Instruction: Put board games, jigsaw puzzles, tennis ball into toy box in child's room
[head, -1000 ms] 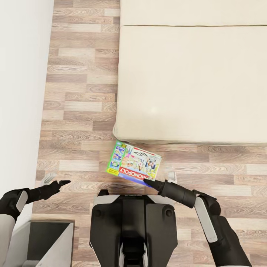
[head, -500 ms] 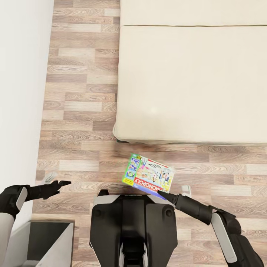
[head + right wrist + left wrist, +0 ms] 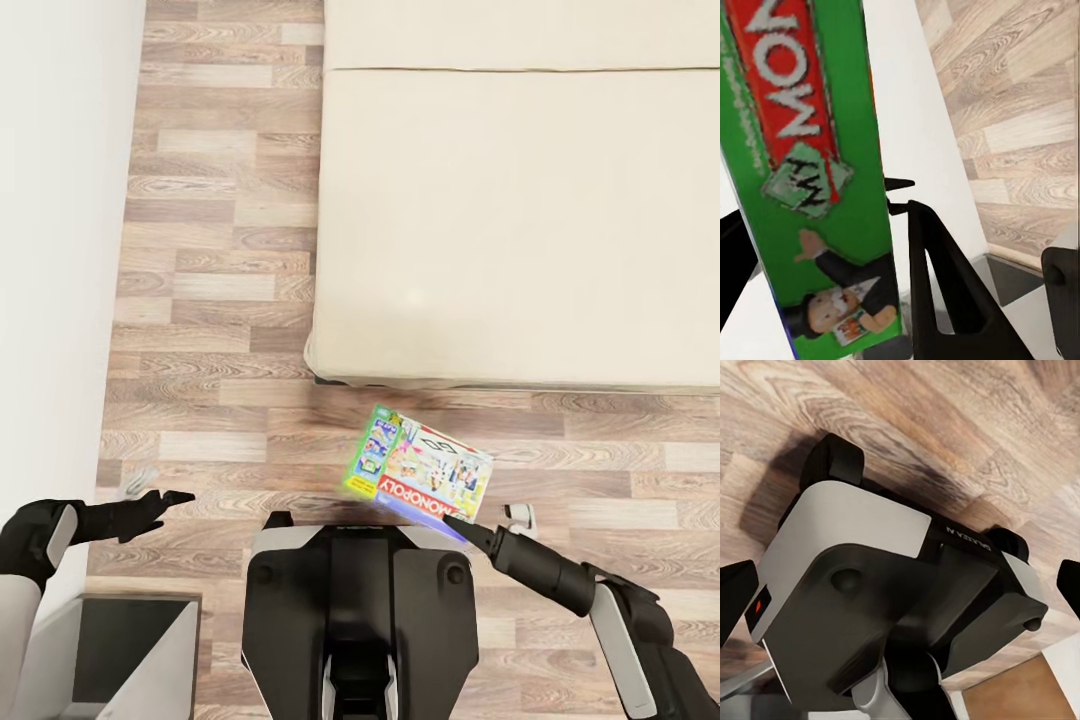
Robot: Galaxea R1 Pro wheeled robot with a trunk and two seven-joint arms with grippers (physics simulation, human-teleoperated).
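Observation:
One of the board games, a green, white and red MONOPOLY box, hangs tilted above the plank floor just in front of the bed. My right gripper is shut on the box's near edge. In the right wrist view the box stands edge-on between the dark fingers. My left gripper is held out over the floor at the left, open and holding nothing; its fingertips sit far apart in the left wrist view. The bed's beige mattress top is bare where I see it.
A white wall runs down the left side. A dark-topped unit with pale sides stands at the lower left beside my trunk. Wood-plank floor lies between wall and bed. My base appears under the left wrist.
My right gripper has carried the MONOPOLY box to the right and slightly nearer my trunk. The left arm has barely moved.

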